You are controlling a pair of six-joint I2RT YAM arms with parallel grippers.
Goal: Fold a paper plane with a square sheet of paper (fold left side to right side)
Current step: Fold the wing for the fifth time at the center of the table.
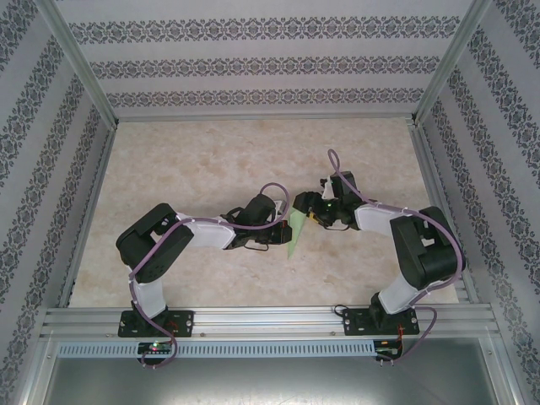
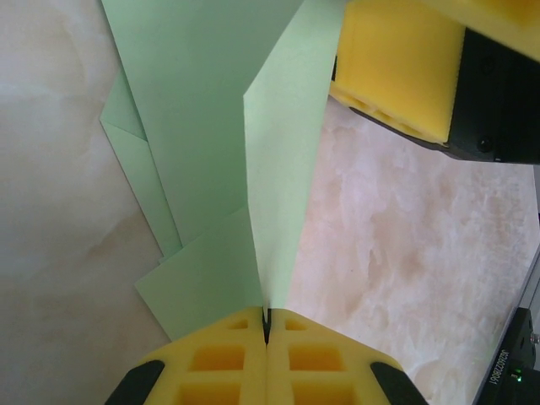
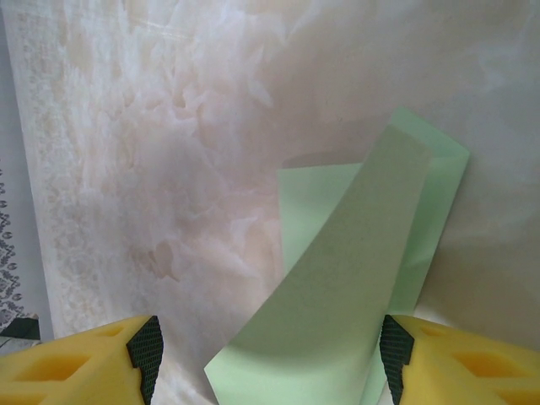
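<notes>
Paper (image 1: pixel 296 229) in the top view is a pale green sliver on the marbled table (image 1: pixel 194 160), about midway between the left and right edges and nearer the near edge than the far one. Both arms reach inward to it. The left gripper (image 1: pixel 285 226) meets its left side, and the right gripper (image 1: pixel 314 216) sits just beside its far right end. From up here, how either pair of jaws stands I cannot tell.

The left wrist view shows the left gripper (image 2: pixel 266 337) at the bottom, its two yellow pads (image 2: pixel 215 363) pressed together and clamped on the paper's (image 2: pixel 211 110) edge. A narrow flap stands up from that pinch and runs toward the top of the picture. The other folded layers lie flat on the table (image 2: pixel 59 211) to its left, their edges stepped one over another. At the upper right, one yellow pad (image 2: pixel 396 72) of the right gripper hangs close against the raised flap; whether it touches I cannot tell.

The right wrist view has the right gripper (image 3: pixel 266 371) with its pads (image 3: pixel 76 363) wide apart at the bottom corners, gripping nothing. Between them the paper (image 3: pixel 354 270) rises as a curled flap, with flat green layers behind it on the table (image 3: pixel 169 126). The right pad sits just beside the paper's edge.
</notes>
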